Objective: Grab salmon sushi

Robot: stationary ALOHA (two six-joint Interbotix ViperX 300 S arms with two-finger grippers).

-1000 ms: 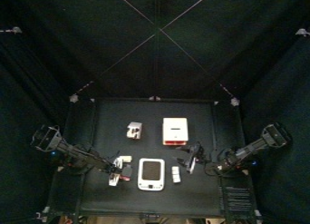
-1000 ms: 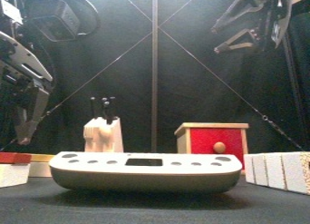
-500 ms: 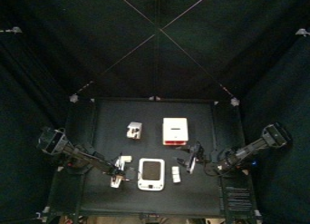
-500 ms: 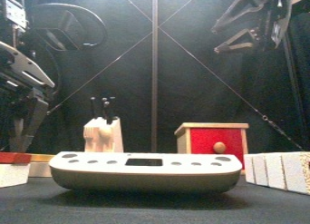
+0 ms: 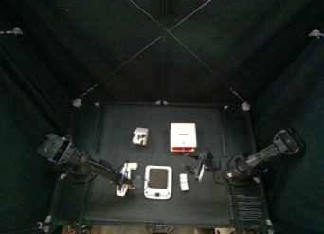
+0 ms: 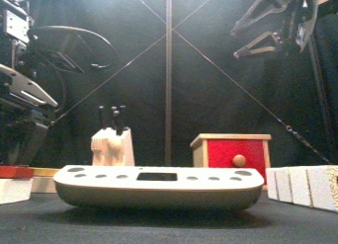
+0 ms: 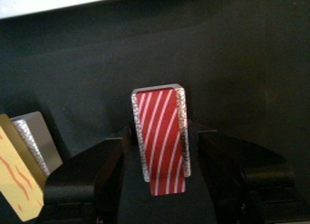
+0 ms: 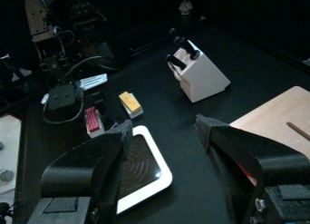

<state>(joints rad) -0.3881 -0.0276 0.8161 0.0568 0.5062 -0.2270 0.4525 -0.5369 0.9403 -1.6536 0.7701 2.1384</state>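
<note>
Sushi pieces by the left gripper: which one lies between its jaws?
The red, white-striped salmon sushi lies between the left gripper jaws. The yellow piece lies off to one side, outside them, on its white rice block.

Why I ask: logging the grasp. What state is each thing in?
salmon sushi: lying striped side up, between the left hand's jaws.
left hand: open, straddling the sushi.
right hand: open, hovering near the white device.
white device: flat, untouched.
red-fronted box: upright, shut.
knife block: upright, knives in.
</note>
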